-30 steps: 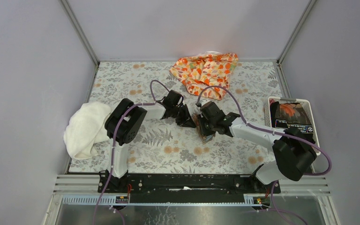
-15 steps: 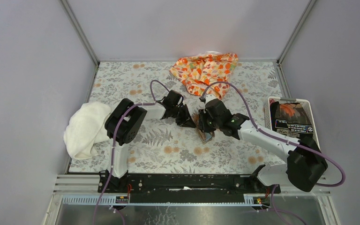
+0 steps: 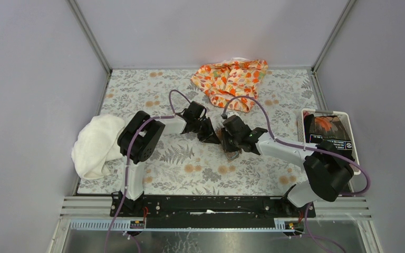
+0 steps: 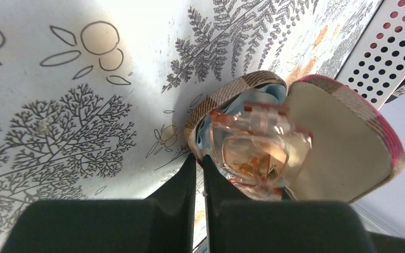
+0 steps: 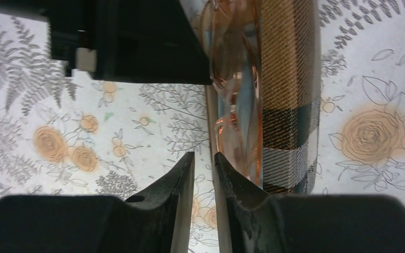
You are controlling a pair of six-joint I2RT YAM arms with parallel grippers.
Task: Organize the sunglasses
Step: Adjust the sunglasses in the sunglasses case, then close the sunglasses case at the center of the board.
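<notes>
The sunglasses (image 4: 253, 153), thin orange-pink frame with pale lenses, lie folded inside the open brown plaid case (image 4: 343, 142) on a blue cloth (image 4: 274, 94). In the top view the case (image 3: 232, 153) sits mid-table between both grippers. My left gripper (image 4: 200, 157) (image 3: 212, 138) is shut on the case's near rim, pinching the wall of the lower shell. My right gripper (image 5: 203, 154) (image 3: 227, 141) stands only narrowly open with bare tablecloth in its gap. Its right finger lies against the side of the case (image 5: 287, 79), beside the sunglasses (image 5: 232, 79).
An orange leaf-print cloth (image 3: 232, 79) lies at the back of the table. A white towel (image 3: 96, 145) is bunched at the left edge. A white perforated basket (image 3: 324, 111) (image 4: 395, 47) holding a dark packet stands at the right.
The right arm swung up and outward half a second ago, then came back down beside the case. The left gripper and the case have stayed put.
</notes>
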